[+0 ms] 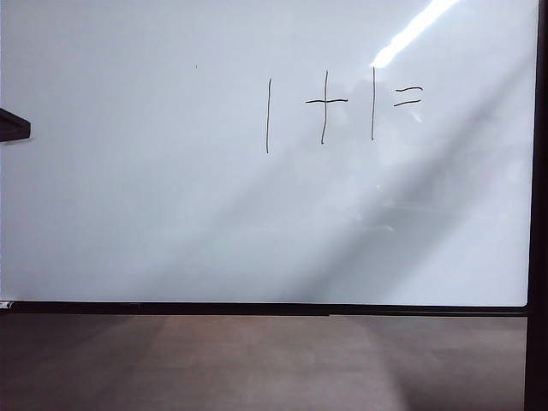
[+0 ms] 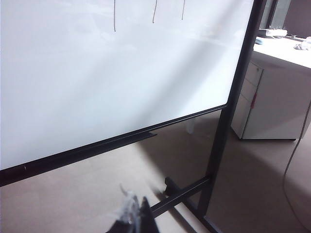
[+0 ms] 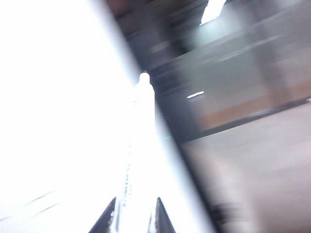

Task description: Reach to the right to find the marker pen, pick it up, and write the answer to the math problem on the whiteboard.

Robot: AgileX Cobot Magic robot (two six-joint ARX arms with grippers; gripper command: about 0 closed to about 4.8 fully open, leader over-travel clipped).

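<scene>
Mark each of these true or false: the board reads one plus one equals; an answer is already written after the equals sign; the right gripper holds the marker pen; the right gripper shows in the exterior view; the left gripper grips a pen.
1. The whiteboard reads one plus one equals: true, the math problem is there.
2. An answer is written: false, the space after the equals sign is blank.
3. The right gripper holds the marker pen: true, though blurred.
4. The right gripper shows in the exterior view: false, no gripper appears there.
5. The left gripper grips a pen: false, none is visible.
</scene>
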